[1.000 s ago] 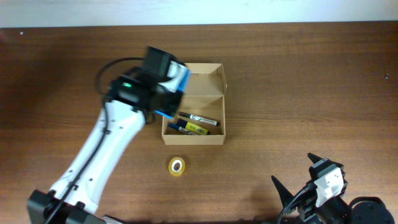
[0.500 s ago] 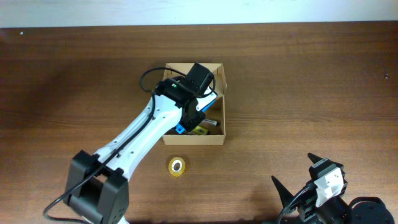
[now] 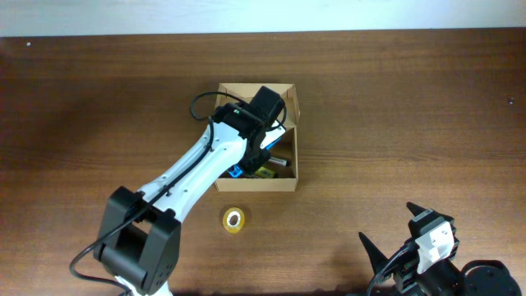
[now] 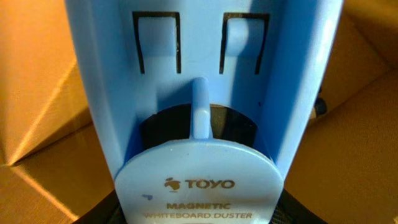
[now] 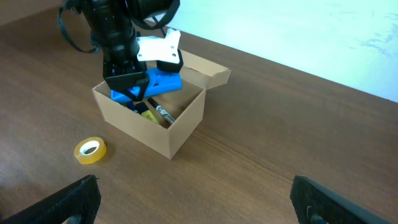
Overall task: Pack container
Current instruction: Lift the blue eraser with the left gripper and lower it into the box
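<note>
The container (image 3: 295,158), a tan cardboard box with its flap lid (image 5: 212,71) open at the back, stands mid-table. My left gripper (image 3: 256,145) hangs over its opening, half open around a blue magnetic whiteboard duster (image 5: 163,81) that tilts down into the box. In the left wrist view the duster (image 4: 199,93) fills the frame, with cardboard (image 4: 43,93) behind it. Markers (image 3: 275,161) lie on the box floor beside it. My right gripper (image 5: 199,202) is open with nothing between its fingers, raised at the near right corner of the table (image 3: 390,228).
A yellow tape roll (image 3: 234,219) lies on the wood just in front of the box, also in the right wrist view (image 5: 91,150). The left arm stretches diagonally from the front left up to the box.
The left arm swung right from beside the box's left edge to over its opening and lowered the duster into it. The right arm has not moved.
</note>
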Robot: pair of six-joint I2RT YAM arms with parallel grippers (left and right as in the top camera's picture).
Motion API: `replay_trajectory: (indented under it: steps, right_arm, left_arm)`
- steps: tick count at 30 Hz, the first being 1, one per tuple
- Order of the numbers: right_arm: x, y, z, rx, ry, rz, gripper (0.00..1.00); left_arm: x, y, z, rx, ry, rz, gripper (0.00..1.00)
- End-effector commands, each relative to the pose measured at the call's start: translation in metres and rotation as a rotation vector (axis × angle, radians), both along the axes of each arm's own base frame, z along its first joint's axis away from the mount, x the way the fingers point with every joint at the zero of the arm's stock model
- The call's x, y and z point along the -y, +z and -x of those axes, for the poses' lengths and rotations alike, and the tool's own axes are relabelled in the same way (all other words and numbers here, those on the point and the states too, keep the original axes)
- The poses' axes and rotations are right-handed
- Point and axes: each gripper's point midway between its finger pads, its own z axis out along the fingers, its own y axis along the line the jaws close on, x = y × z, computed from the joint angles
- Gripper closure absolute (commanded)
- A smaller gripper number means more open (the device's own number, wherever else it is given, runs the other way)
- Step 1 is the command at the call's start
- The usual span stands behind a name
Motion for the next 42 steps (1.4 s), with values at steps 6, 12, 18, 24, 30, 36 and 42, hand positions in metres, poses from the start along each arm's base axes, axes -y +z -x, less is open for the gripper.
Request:
replay_trajectory:
  steps: [6,12,18,24,30,36,42]
  right_arm:
    - [0.003,0.002,-0.001,0.006,-0.021,-0.003,0.01]
    - [0.003,0.002,-0.001,0.006,-0.021,-0.003,0.01]
    - [0.003,0.002,-0.001,0.006,-0.021,-0.003,0.01]
    - [0.003,0.002,-0.001,0.006,-0.021,-0.003,0.01]
    - [0.003,0.002,-0.001,0.006,-0.021,-0.003,0.01]
    - [0.003,0.002,-0.001,0.006,-0.021,-0.003,0.01]
    - [0.003,0.002,-0.001,0.006,-0.021,-0.003,0.01]
  left_arm:
    - [0.001,-0.002,-0.004,0.003,-0.015,-0.013,0.27]
    - [0.005,0.002,-0.007,0.02,0.003,0.01,0.25]
    - [0.006,0.039,-0.018,0.11,0.143,0.104,0.25]
    - [-0.001,0.112,0.0,0.167,0.423,0.377,0.16]
    - [-0.02,0.147,0.046,0.157,0.61,0.466,0.16]
    - [-0.034,0.138,0.088,0.153,0.784,0.519,0.16]
    - [-0.049,0.098,0.137,0.077,1.027,0.544,0.16]
